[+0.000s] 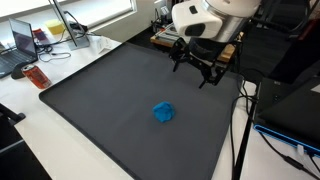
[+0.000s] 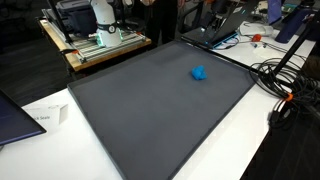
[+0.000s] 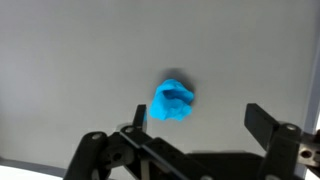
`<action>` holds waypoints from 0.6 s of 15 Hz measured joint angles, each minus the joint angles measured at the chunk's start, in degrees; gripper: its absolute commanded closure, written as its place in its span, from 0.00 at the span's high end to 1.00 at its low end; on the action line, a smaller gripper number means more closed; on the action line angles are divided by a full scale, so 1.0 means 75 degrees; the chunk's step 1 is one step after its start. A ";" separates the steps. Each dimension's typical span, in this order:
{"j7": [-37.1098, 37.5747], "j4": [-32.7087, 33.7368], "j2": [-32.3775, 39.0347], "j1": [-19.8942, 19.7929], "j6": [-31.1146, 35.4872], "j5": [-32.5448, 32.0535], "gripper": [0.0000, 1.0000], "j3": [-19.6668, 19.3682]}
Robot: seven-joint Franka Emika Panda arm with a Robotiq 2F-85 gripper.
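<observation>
A small crumpled bright-blue object point(image 1: 163, 113) lies on the dark grey mat point(image 1: 110, 100), near the middle in both exterior views point(image 2: 199, 72). My black gripper point(image 1: 190, 75) hangs open in the air over the mat's far edge, well above and away from the object. In the wrist view the blue object point(image 3: 173, 101) sits on the mat beyond the fingers, just past the left fingertip point(image 3: 138, 114). My gripper point(image 3: 199, 117) has nothing between its widely spread fingers.
The mat covers a white table point(image 1: 30, 140). A laptop point(image 1: 20, 45) and an orange item point(image 1: 37, 77) sit off one edge. Cables point(image 2: 285, 85) run along another side, a second laptop point(image 2: 215, 30) stands at the back, and a paper slip point(image 2: 45, 118) lies near a corner.
</observation>
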 measured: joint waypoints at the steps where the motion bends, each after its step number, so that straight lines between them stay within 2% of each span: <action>1: -0.0029 0.0214 0.0179 -0.0043 -0.0047 0.0001 1.00 -0.0001; 9: -0.0640 0.2056 0.1593 -0.0338 -0.0951 0.0035 1.00 -0.0026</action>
